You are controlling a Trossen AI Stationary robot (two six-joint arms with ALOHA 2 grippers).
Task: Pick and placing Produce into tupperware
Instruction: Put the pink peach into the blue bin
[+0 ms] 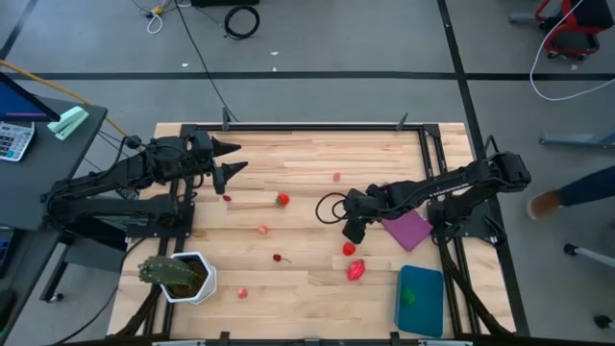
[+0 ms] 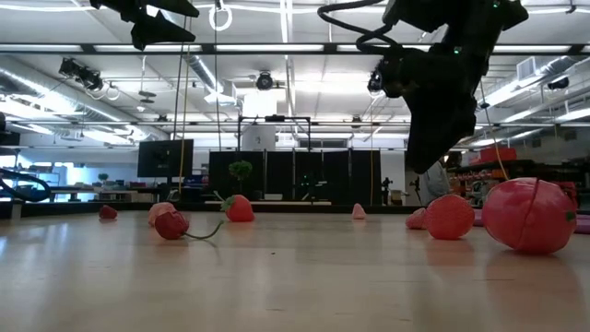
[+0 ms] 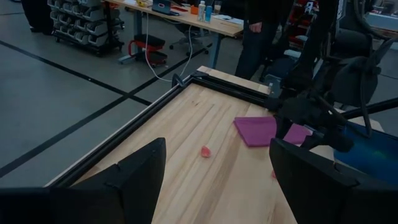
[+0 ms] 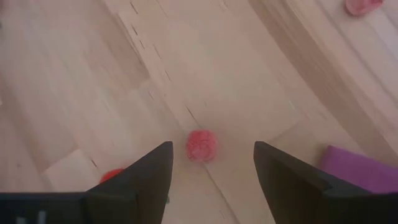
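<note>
We see the tupperware at the table's near right corner, with a flat sheet just beyond it. Two produce pieces lie left of the tupperware, others scattered across the middle. A potted plant stands at the near left.

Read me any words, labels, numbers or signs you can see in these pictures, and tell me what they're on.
No text can be read in any view.
Calculator at the high view's left edge: its key markings are too small to read.
Tupperware and purple sheet: no label visible.
</note>
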